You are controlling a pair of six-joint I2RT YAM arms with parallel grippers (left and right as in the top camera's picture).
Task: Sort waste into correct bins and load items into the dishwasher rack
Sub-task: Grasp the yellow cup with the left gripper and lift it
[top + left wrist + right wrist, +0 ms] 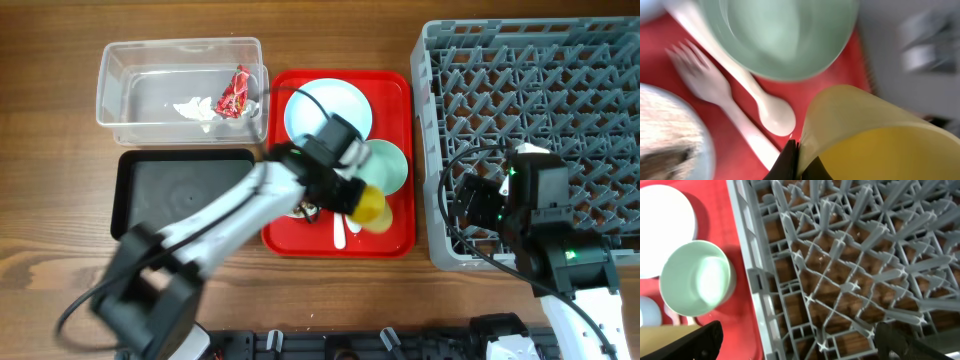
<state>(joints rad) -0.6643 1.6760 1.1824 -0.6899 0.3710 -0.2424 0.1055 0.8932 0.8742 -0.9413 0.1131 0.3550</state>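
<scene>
My left gripper [357, 198] is shut on the rim of the small yellow cup [371, 208], holding it over the red serving tray [396, 84]. In the left wrist view the jaws [797, 159] pinch the cup wall [880, 135]. Below lie the mint-green bowl [785, 35], the white spoon [775, 116] and the fork [705, 82]. The white-blue bowl [662, 135] holds brownish scraps. The pale blue plate [325, 108] lies at the tray's back. My right gripper [805, 345] is open and empty over the grey dishwasher rack [530, 90] at its front left corner.
The clear tub [110, 90] at the back left holds the red wrapper [236, 92] and the white napkin [195, 108]. The black tray [180, 190] lies in front of it, partly under my left arm. The rack's pegs [840, 255] stand just below my right gripper.
</scene>
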